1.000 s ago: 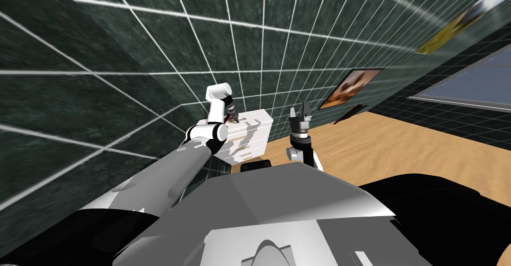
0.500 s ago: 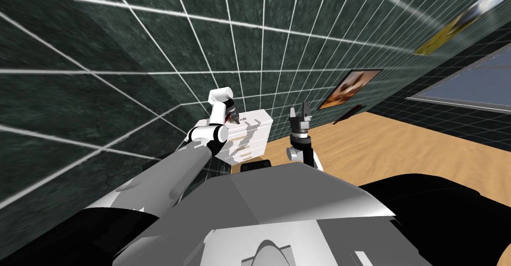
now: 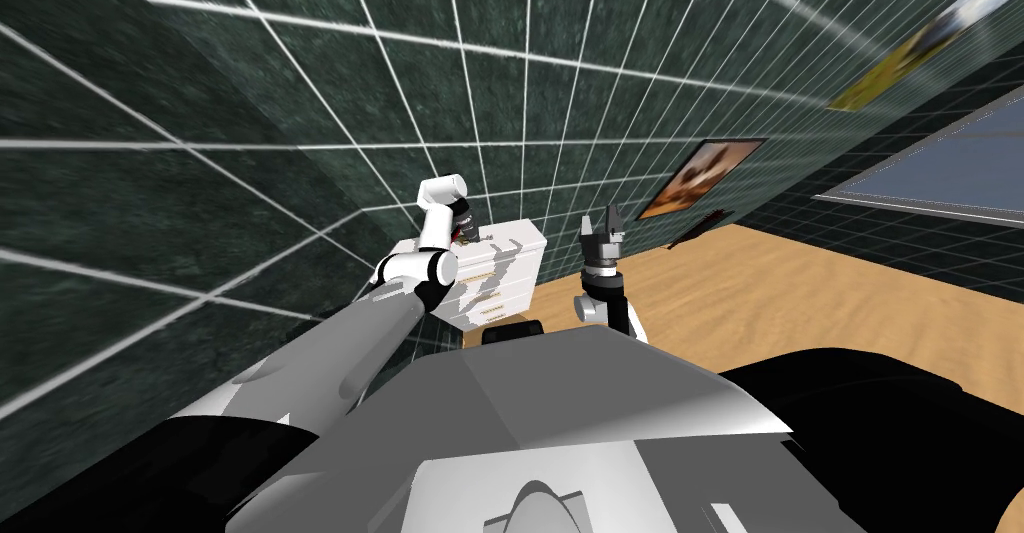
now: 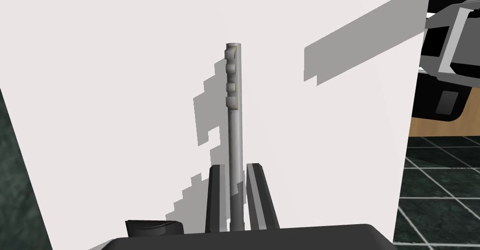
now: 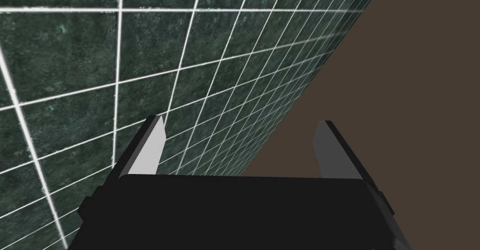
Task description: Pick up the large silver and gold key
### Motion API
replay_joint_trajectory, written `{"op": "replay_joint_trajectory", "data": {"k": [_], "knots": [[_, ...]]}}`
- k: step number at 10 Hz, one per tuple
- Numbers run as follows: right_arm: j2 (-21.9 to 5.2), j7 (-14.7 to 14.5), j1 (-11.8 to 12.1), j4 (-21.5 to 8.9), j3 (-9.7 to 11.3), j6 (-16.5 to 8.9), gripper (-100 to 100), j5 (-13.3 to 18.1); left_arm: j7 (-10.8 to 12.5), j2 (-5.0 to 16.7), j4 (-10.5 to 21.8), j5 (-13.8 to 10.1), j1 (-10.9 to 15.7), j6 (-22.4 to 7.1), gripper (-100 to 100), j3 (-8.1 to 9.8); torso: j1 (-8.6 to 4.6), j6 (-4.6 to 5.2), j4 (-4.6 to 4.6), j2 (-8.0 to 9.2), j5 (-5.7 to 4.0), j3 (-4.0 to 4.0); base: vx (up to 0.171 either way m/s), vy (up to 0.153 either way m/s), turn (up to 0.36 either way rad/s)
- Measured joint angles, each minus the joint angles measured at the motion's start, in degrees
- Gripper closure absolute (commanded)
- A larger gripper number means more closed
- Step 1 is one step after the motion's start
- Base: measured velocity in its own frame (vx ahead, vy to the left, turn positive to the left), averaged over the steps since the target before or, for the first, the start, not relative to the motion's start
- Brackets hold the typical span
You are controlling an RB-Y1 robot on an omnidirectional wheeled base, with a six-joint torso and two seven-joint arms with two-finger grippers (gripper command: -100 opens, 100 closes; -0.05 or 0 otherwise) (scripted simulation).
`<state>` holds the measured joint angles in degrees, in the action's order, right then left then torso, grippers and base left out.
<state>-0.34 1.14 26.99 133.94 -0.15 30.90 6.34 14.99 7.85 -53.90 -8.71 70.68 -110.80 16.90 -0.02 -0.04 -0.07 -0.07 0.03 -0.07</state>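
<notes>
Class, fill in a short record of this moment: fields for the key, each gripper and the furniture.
chest of drawers: white, against the tiled wall
key: grey, toothed near its tip, over the chest's top
left gripper: jaws shut on the key
right gripper: jaws open, empty, raised beside the chest

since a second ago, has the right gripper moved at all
No. The right gripper sits in the same place beside the white dresser's top corner, fingers open and pointing up, as in both earlier head views.
</notes>
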Motion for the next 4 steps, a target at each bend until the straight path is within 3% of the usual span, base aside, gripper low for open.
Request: {"op": "replay_joint_trajectory", "data": {"k": [1,3,4], "knots": [[0.0,0.0,0.0,0.0,0.0,0.0,0,0.0,0.0,0.0,0.0,0.0,0.0,0.0,100,0.00,0.00,0.00,0.00,0.00,0.00,0.00,-0.001,0.007,0.010],[0.0,0.0,0.0,0.0,0.0,0.0,0,0.0,0.2,0.2,-1.9,-0.1,0.5,-2.2,100,0.26,0.06,-0.03,0.04,0.05,0.00,0.05,0.002,0.011,0.005],[0.0,0.0,0.0,0.0,0.0,0.0,0,0.0,0.2,0.2,-2.0,-0.1,0.5,-2.5,0,0.27,0.05,-0.02,0.02,0.05,0.01,0.04,0.000,0.000,0.000]]}}
